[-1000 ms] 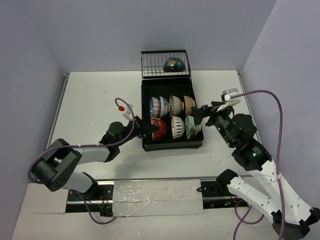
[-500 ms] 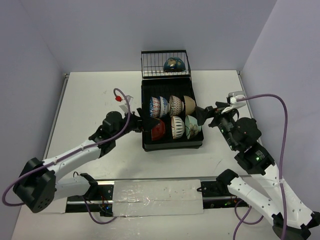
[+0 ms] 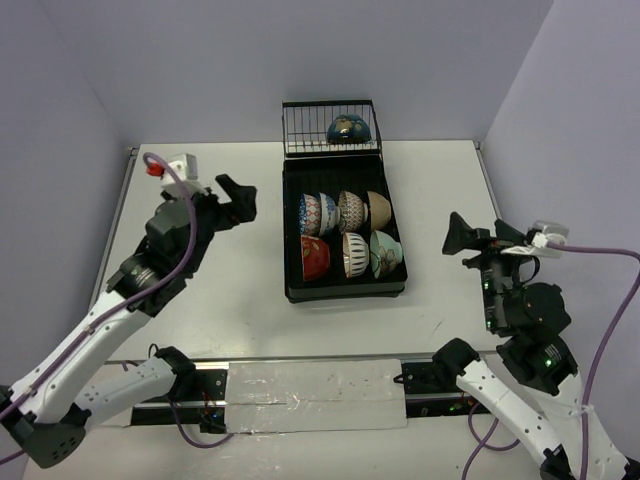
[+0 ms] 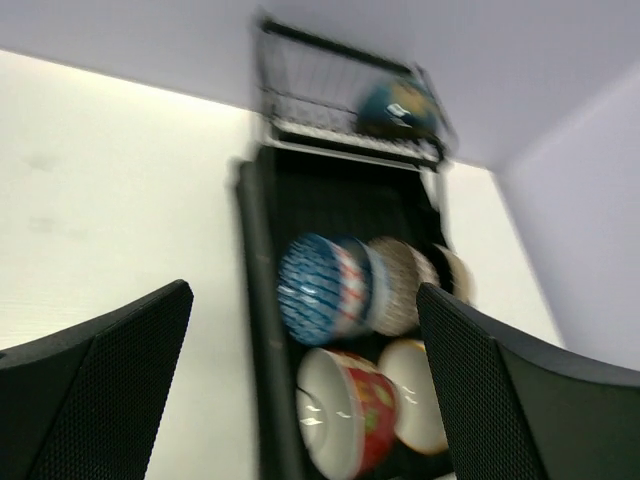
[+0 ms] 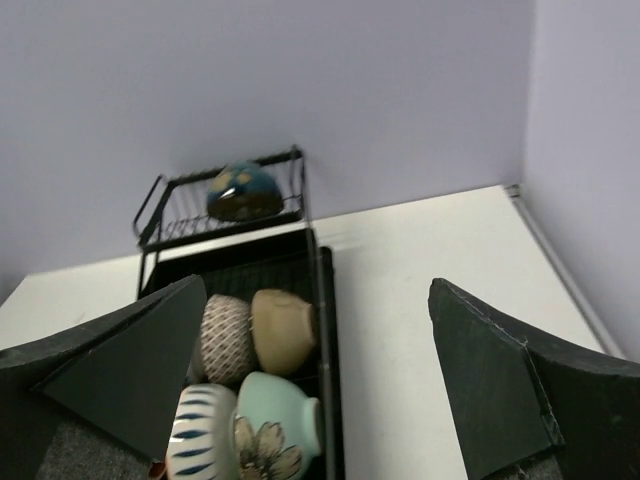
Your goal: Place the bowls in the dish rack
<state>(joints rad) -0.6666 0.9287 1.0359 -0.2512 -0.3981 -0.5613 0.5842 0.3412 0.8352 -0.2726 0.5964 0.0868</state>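
The black dish rack (image 3: 290, 240) sits mid-table with several bowls on edge in two rows. The near row holds a red bowl (image 3: 315, 257), a striped bowl (image 3: 354, 254) and a pale green bowl (image 3: 386, 254). The far row includes a blue-white patterned bowl (image 3: 309, 213) and a tan bowl (image 3: 379, 208). A dark blue bowl (image 3: 348, 128) lies in the wire basket. My left gripper (image 3: 238, 198) hangs open and empty, left of the rack. My right gripper (image 3: 459, 236) is open and empty, right of the rack. In the left wrist view the red bowl (image 4: 350, 415) shows between the open fingers, far below.
The wire basket (image 3: 330, 125) stands upright at the rack's far end, close to the back wall. Purple cables loop off both wrists. The arm bases and a taped rail (image 3: 310, 382) line the near table edge.
My left gripper has opened, let go of the red bowl in the rack's near left slot, and pulled up and away to the left. The right arm has drawn back to the right.
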